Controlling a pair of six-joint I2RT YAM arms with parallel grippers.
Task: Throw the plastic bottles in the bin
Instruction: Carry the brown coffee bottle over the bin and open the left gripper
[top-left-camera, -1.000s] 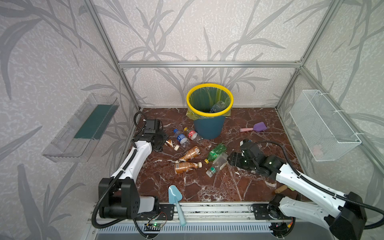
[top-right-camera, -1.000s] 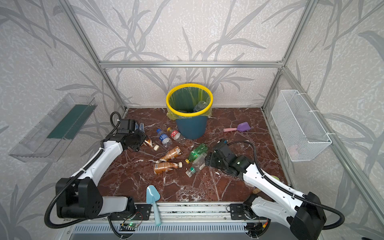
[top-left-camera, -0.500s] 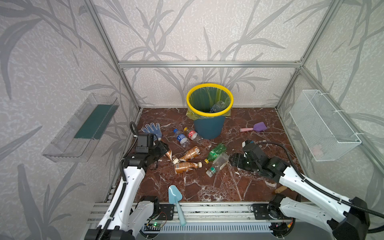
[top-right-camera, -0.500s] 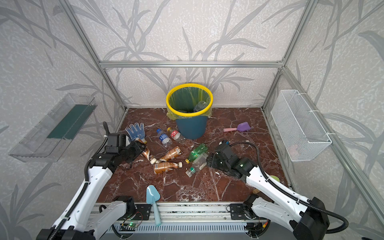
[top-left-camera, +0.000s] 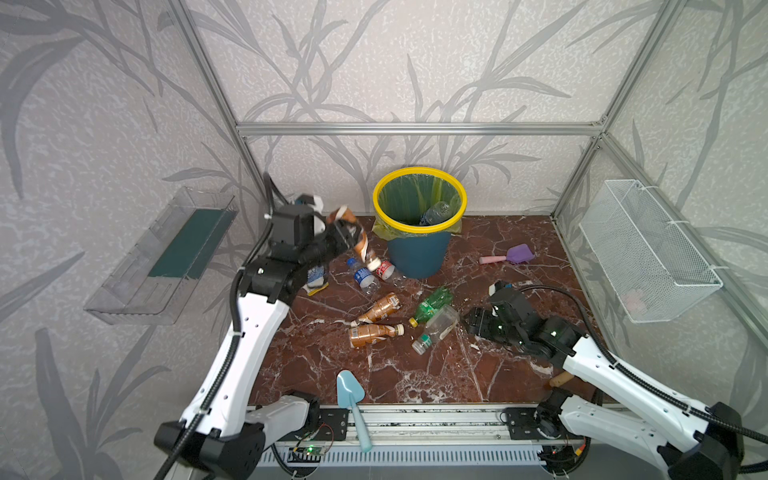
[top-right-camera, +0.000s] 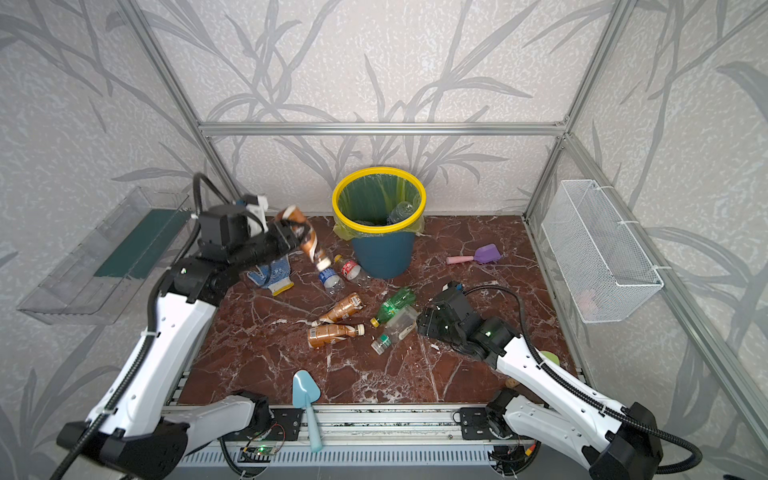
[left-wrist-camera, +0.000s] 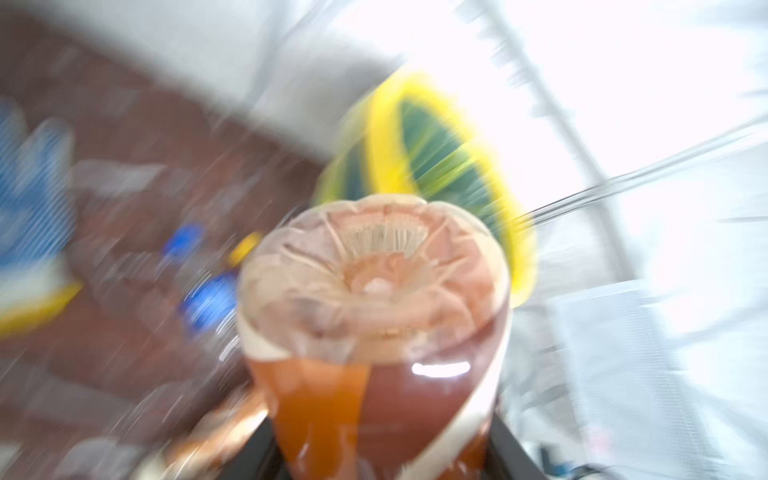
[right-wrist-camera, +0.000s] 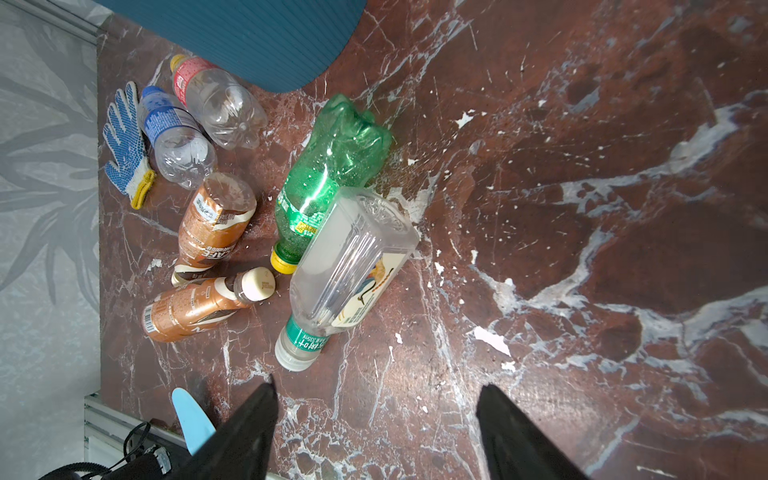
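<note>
My left gripper (top-left-camera: 344, 233) is raised to the left of the bin (top-left-camera: 417, 227) and shut on a brown-wrapped bottle (top-left-camera: 356, 236), whose white cap points down. In the blurred left wrist view the bottle's base (left-wrist-camera: 374, 291) fills the space between the black fingers, and the yellow-rimmed bin (left-wrist-camera: 436, 166) lies behind it. A clear bottle (top-left-camera: 436, 212) rests inside the bin. My right gripper (right-wrist-camera: 376, 399) hangs open low over the floor beside a clear square bottle (right-wrist-camera: 353, 266) and a green bottle (right-wrist-camera: 328, 174). Two brown bottles (right-wrist-camera: 216, 224) and blue-label (right-wrist-camera: 174, 137) and red-label (right-wrist-camera: 212, 95) bottles lie further off.
A blue-dotted glove (top-right-camera: 270, 276) lies under the left arm. There is a purple scoop (top-left-camera: 515, 254) right of the bin and a light blue scoop (top-left-camera: 351, 399) at the front edge. A wire basket (top-left-camera: 648, 253) hangs on the right wall and a clear tray (top-left-camera: 166, 253) on the left wall.
My left arm has lifted from the floor at the far left with the brown bottle and swung up towards the bin, uncovering the glove. The right arm has barely moved.
</note>
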